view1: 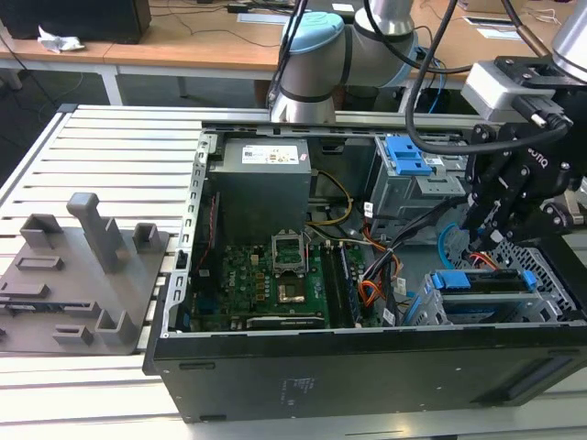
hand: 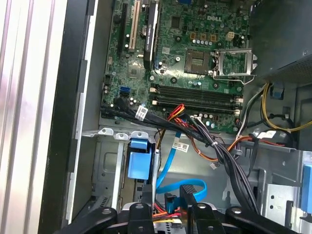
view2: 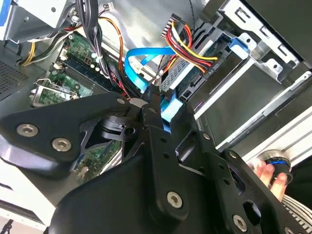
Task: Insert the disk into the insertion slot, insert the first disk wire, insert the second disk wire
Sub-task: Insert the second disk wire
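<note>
The disk (view1: 481,281), in its bright blue frame, lies inside the insertion slot (view1: 553,275), the low grey perforated bay at the case's corner on the exterior view's right. In the second wrist view a bundle of red, yellow and black wires (view2: 187,48) ends in a black plug seated in the disk's rear edge. A flat blue wire (view2: 136,68) loops beside it. My gripper (view2: 152,105) is part open around that wire's blue plug (view2: 170,111), right at the disk's rear edge. In the exterior view the gripper (view1: 479,240) hangs just above the disk.
The taller grey cage with a blue latch (view1: 408,156) stands behind the slot. The motherboard (hand: 195,53) and power supply (view1: 261,183) fill the case's middle. Black cable bundles (hand: 219,151) cross near my fingers. A person's hand (view2: 270,175) shows outside the case. A grey fixture (view1: 83,266) stands on the exterior view's left.
</note>
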Robot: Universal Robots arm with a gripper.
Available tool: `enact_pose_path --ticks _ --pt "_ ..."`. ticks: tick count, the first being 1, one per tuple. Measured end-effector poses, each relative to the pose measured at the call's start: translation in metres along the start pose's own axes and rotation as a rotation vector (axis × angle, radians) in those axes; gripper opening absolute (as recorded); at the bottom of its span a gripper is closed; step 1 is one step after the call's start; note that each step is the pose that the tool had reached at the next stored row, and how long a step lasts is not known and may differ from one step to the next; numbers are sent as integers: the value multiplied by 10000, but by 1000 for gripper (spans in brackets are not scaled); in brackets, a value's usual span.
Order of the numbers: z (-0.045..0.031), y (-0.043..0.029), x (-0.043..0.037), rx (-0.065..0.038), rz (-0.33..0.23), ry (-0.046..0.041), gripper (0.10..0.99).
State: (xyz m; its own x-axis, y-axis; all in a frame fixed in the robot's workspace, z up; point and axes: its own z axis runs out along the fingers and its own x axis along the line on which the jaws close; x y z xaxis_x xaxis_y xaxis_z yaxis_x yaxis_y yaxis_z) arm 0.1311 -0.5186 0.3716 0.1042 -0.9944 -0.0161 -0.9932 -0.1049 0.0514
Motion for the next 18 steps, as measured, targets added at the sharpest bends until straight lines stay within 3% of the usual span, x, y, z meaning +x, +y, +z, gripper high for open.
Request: enact_pose_path --ticks 2,5,9,15,18 --pt "0 0 0 0 0 0 349" --pt "1 0 0 0 0 -1 161" --pt "3 0 4 0 0 -2 161" --pt "12 16 181 -4 10 39 161" --pt "62 10 202 1 371 20 161"
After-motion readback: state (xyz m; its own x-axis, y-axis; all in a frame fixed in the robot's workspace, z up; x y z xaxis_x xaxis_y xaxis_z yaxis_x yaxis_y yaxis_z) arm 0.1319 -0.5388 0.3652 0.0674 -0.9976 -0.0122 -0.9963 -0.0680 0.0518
